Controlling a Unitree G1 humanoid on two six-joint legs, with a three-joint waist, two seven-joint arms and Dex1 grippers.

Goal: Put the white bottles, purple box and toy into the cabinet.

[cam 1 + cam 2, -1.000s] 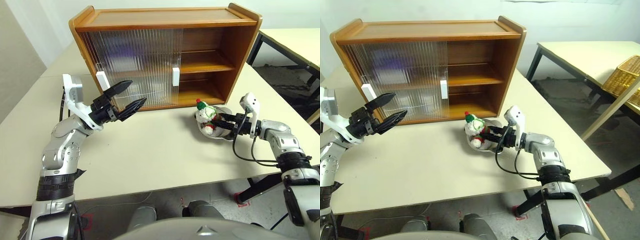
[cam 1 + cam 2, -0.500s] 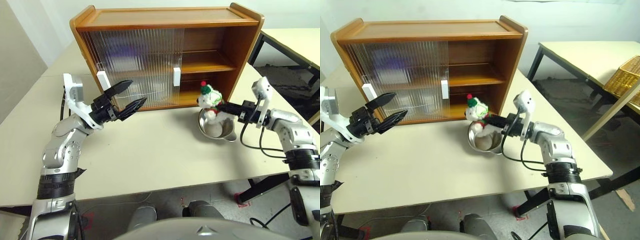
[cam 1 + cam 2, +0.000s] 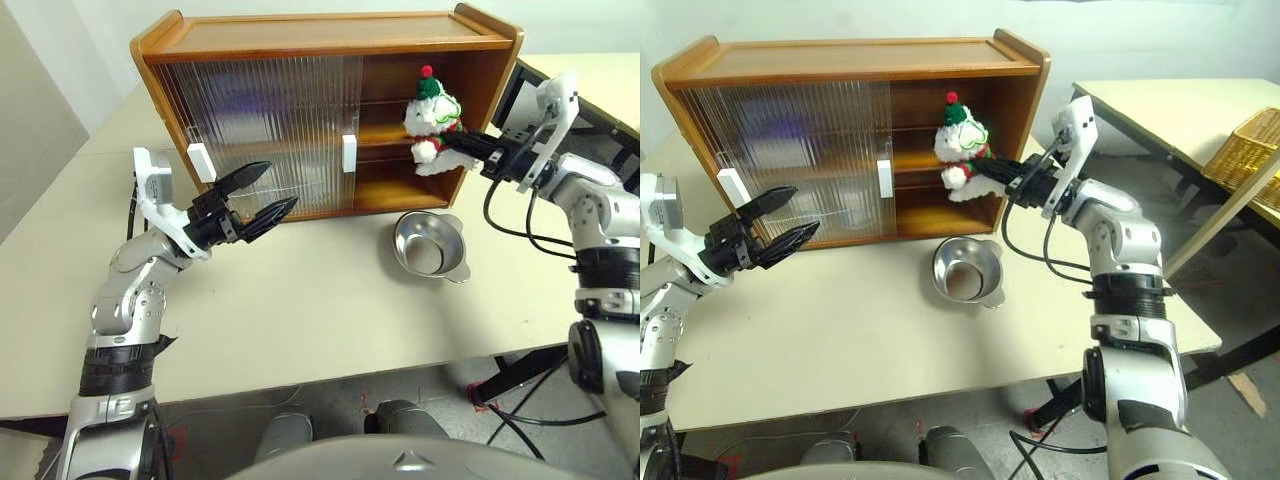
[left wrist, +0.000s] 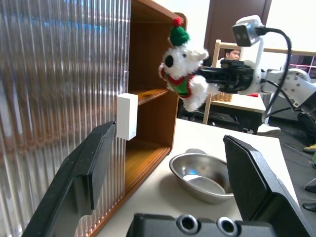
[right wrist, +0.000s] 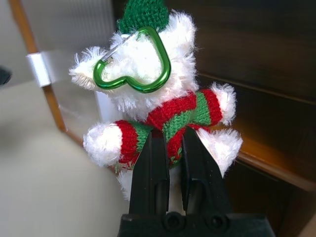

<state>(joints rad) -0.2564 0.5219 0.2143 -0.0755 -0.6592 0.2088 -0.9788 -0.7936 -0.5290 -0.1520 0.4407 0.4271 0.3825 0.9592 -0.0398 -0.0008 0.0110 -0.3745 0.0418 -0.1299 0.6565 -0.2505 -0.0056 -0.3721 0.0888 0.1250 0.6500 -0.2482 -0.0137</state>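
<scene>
The toy, a fluffy white plush with a green hat and a red-and-green scarf, hangs in the air in front of the cabinet's open right half, level with the upper shelf. My right gripper is shut on the toy's lower body, its fingers pinching the scarf area. Both ribbed sliding doors cover the left half. My left gripper hovers open and holds nothing, in front of the doors near a white handle. The white bottles are hidden. A dim purple blur shows through the doors; I cannot tell whether it is the purple box.
A shallow silver bowl sits on the table right of centre, in front of the cabinet. A second table and a wicker basket stand to the right. A person sits far behind.
My right gripper closed on the toy in the bowl and lifted it up and forward to the upper shelf's level. The bowl stays on the table. The left arm has not moved.
</scene>
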